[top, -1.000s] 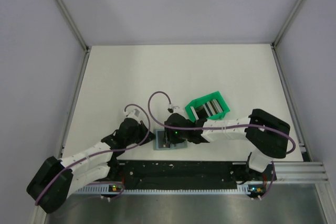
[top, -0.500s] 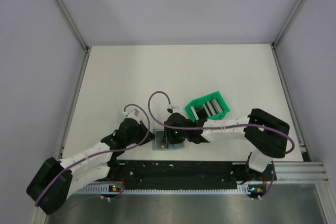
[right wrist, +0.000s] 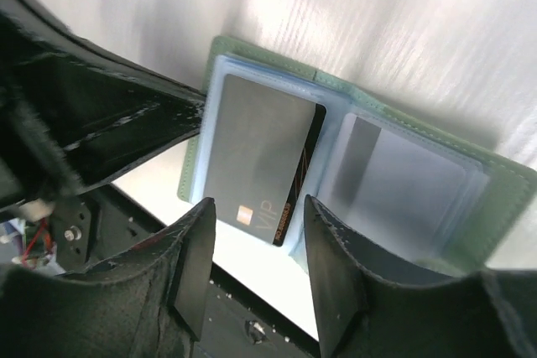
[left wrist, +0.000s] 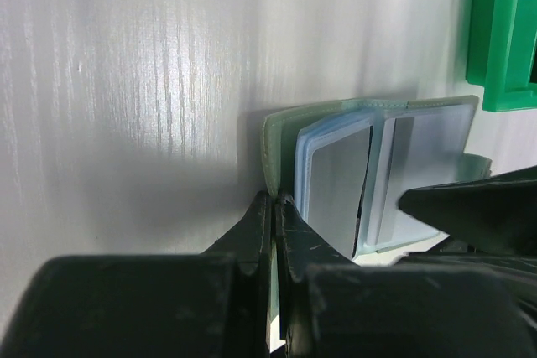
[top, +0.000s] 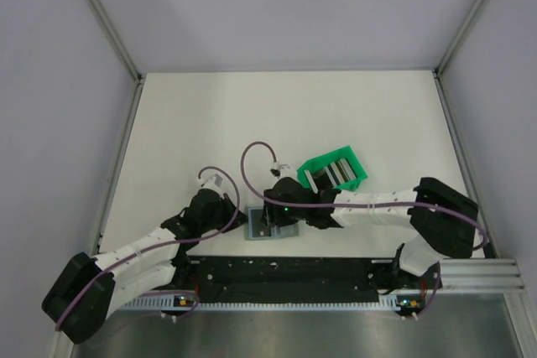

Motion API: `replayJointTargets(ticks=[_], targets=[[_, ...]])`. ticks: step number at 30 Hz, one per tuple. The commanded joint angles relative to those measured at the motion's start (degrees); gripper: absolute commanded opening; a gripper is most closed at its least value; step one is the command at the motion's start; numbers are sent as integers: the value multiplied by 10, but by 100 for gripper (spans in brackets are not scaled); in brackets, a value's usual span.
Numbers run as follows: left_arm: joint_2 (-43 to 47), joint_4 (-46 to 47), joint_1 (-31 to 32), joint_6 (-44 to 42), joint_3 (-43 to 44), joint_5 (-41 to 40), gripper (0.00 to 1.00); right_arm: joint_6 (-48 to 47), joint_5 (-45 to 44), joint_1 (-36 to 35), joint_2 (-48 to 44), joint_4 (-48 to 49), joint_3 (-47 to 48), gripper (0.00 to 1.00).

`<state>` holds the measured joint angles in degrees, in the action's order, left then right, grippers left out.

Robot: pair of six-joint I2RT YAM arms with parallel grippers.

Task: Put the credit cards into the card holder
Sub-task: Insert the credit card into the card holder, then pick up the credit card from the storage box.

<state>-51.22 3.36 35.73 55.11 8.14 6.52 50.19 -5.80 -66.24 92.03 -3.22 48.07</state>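
2 claws at the card holder [right wrist: 411,182] — left claw [left wrist: 273,224] clamped on its edge, right claw [right wrist: 258,204] apart over grey card [right wrist: 252,140]

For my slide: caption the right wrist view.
Right gripper, jaws apart, above grey-green folding card holder, thin grey credit card on one light-blue page.

The open grey-green folding card holder [top: 270,225] was hemmed in on most sides. The left hand [left wrist: 273,211], pinched on its left edge, blocked that side. The right hand [right wrist: 256,203], fingers apart, hung directly over its pockets and closed off the way down from above. A black base rail [top: 285,270] ran just beside its near edge. Beyond it to the right stood a bright green plastic bin [top: 332,170], near but apart, and a purple cable [top: 245,161] looped above its far side. Farther beyond the card holder, the white tabletop [top: 252,106] lay wide open.
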Motion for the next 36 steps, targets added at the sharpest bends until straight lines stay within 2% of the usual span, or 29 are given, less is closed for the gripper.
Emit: replayJointTargets(ticks=[1,11,14,17,22,36], targets=[[7,-9,1,-13,10,-8,0,-48,-55,19,-94,-7,-17,48],[9,-21,1,-15,28,-14,0,-77,-111,94,-235,-63,-60,60],[3,-25,0,-17,35,-21,0,-89,-91,137,-248,-71,-65,62],[-5,-29,0,-19,47,-26,0,-106,-49,195,-242,-74,-62,63],[-19,-31,-1,-23,66,-36,0,-130,-3,247,-217,-78,-45,63],[-104,-67,-9,-29,147,-49,0,-147,108,317,-149,-106,-2,63]])
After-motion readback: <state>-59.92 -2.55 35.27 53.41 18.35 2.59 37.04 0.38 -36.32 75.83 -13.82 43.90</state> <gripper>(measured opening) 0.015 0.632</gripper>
